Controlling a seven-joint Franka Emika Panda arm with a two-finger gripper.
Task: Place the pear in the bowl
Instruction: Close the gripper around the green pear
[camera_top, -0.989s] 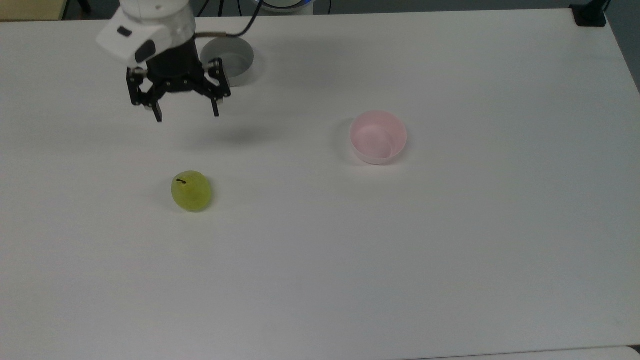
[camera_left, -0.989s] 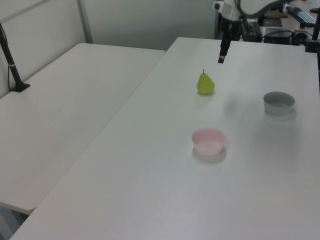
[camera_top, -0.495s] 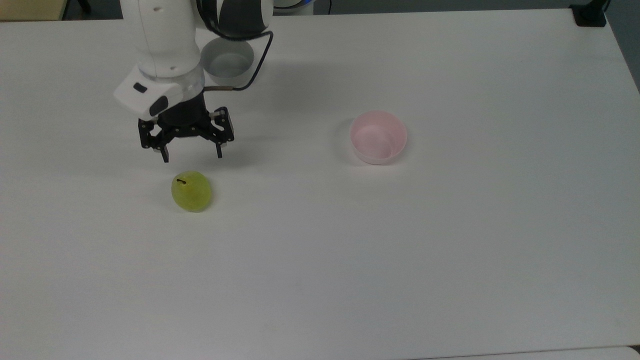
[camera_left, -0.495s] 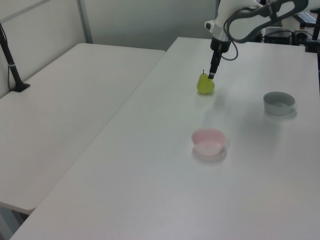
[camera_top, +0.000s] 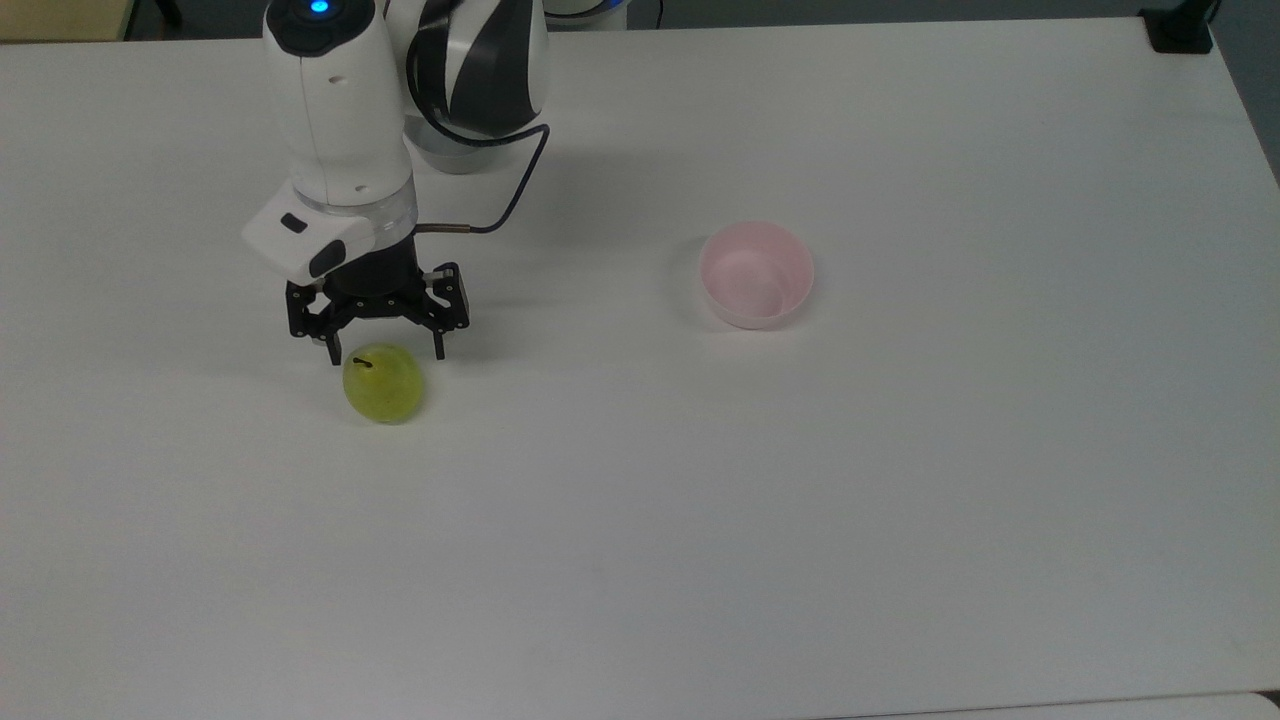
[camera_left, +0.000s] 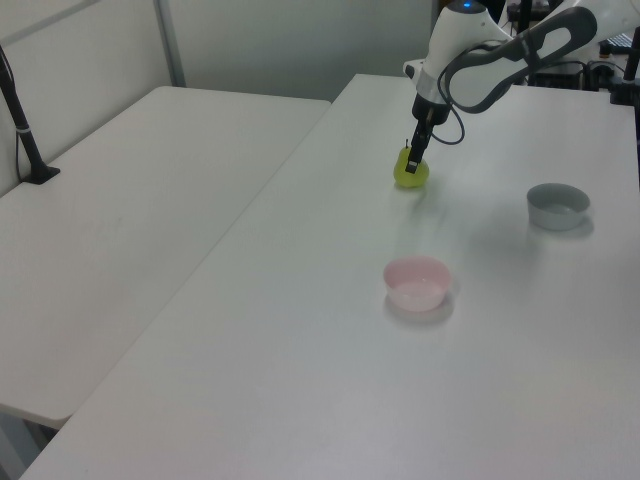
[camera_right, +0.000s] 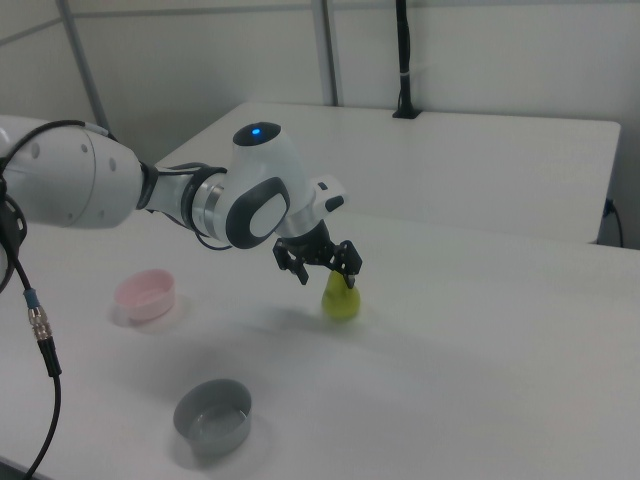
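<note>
- Pincer (camera_top: 386, 354) of our arm hangs right over the pear (camera_top: 383, 383), its two fingers spread apart on either side of the fruit's top, not closed on it.
- We see the pear standing upright on the white bench (camera_top: 800, 520), stem up, in the right view just below the fingers (camera_right: 351, 281).
- We find the pink bowl (camera_top: 756, 274) well apart, toward the top view's right.
- We note a grey bowl (camera_left: 558, 205) farther off, near the left view's right edge.

The arm reaches down, its tool (camera_top: 386, 356) spread wide.
</note>
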